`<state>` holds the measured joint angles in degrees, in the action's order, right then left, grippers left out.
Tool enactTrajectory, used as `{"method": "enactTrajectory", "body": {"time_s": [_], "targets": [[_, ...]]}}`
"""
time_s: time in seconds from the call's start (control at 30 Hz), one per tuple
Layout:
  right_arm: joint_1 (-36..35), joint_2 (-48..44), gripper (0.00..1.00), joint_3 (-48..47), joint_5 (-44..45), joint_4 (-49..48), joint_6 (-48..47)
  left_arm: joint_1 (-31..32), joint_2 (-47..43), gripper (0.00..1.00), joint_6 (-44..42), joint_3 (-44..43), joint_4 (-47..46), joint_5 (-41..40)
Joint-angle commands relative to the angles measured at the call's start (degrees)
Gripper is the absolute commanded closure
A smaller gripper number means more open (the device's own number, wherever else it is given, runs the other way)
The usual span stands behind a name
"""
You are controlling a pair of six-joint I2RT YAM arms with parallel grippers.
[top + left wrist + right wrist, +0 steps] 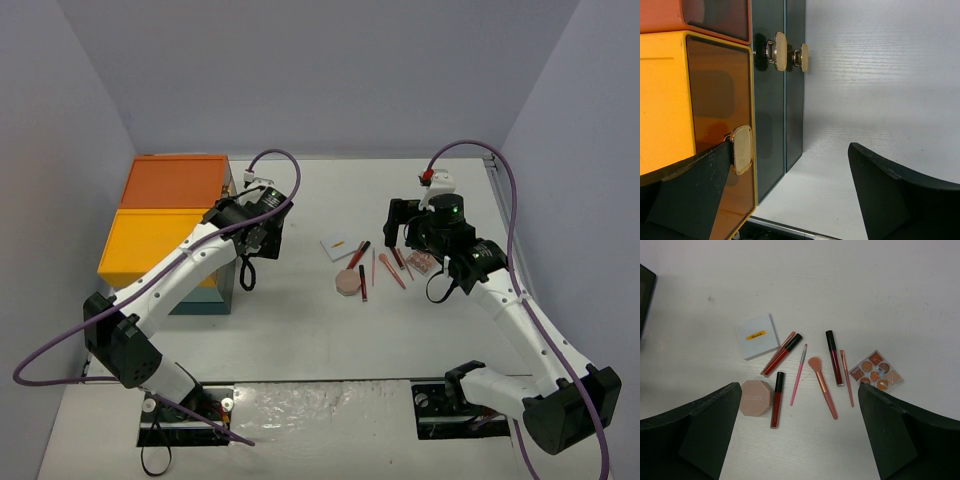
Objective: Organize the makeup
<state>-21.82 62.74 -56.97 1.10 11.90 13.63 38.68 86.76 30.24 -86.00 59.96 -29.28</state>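
Observation:
The makeup lies loose on the white table. In the right wrist view I see a white card (759,335), a pink octagonal compact (755,397), red lip tubes (776,399), a thin pink brush (799,375), a larger pink brush (822,386) and a pinkish palette (876,371). My right gripper (797,440) is open and empty, above them. From the top, the compact (349,283) and card (337,246) lie left of the right gripper (413,250). My left gripper (800,200) is open, its left finger (695,195) against the yellow drawer's gold handle (742,149).
The teal organizer box (170,235), orange and yellow on top, stands at the left; the left gripper (245,268) is at its right face. Its dark teal drawers have gold handles (780,51). Grey walls enclose the table on three sides.

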Motion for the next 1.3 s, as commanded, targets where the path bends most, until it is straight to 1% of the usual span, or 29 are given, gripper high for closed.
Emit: {"method": "enactTrajectory", "body": {"time_s": [0.0, 0.13, 0.33, 0.4, 0.6, 0.73, 1.0, 1.1, 1.17, 1.27], "targets": [[0.03, -1.13, 0.0, -0.42, 0.92, -1.88, -0.32, 0.6, -1.15, 0.03, 1.93, -1.22, -1.7, 4.66], [0.03, -0.89, 0.0, -0.48, 0.83, -1.88, -0.36, 2.05, 0.11, 0.03, 2.05, -4.38, -2.57, 6.75], [0.03, -0.94, 0.0, -0.6, 0.92, -1.88, -0.44, 6.28, 3.35, 0.03, 2.69, -9.85, -2.69, 8.27], [0.03, -1.13, 0.0, -0.51, 1.0, -1.79, -0.44, 7.2, 4.2, 0.03, 2.98, -11.73, -1.79, 8.01], [0.03, -1.06, 0.0, -0.42, 1.01, -1.71, -0.53, 7.29, 4.65, 0.03, 2.22, -16.9, 2.03, 3.22], [0.03, -0.69, 0.0, -0.6, 0.92, -1.88, -0.71, 7.29, 4.38, 0.03, 1.49, -19.55, 1.81, 2.74], [0.03, -0.53, 0.0, -0.76, 0.84, -1.71, -0.63, 7.28, 4.84, 0.03, 2.11, -19.06, 1.69, 5.71], [0.03, -0.78, 0.0, -0.6, 0.98, -1.68, -0.74, 7.06, 1.54, 0.03, 2.17, -18.64, 0.49, 2.47], [0.03, -0.66, 0.0, -0.6, 0.8, -1.62, -0.62, 6.17, 1.45, 0.03, 1.81, -20.18, 3.16, -0.11], [0.02, -0.44, 0.0, -0.6, 0.37, -1.62, -0.43, 4.53, 0.89, 0.03, 1.58, -19.76, 4.49, -0.35]]}}
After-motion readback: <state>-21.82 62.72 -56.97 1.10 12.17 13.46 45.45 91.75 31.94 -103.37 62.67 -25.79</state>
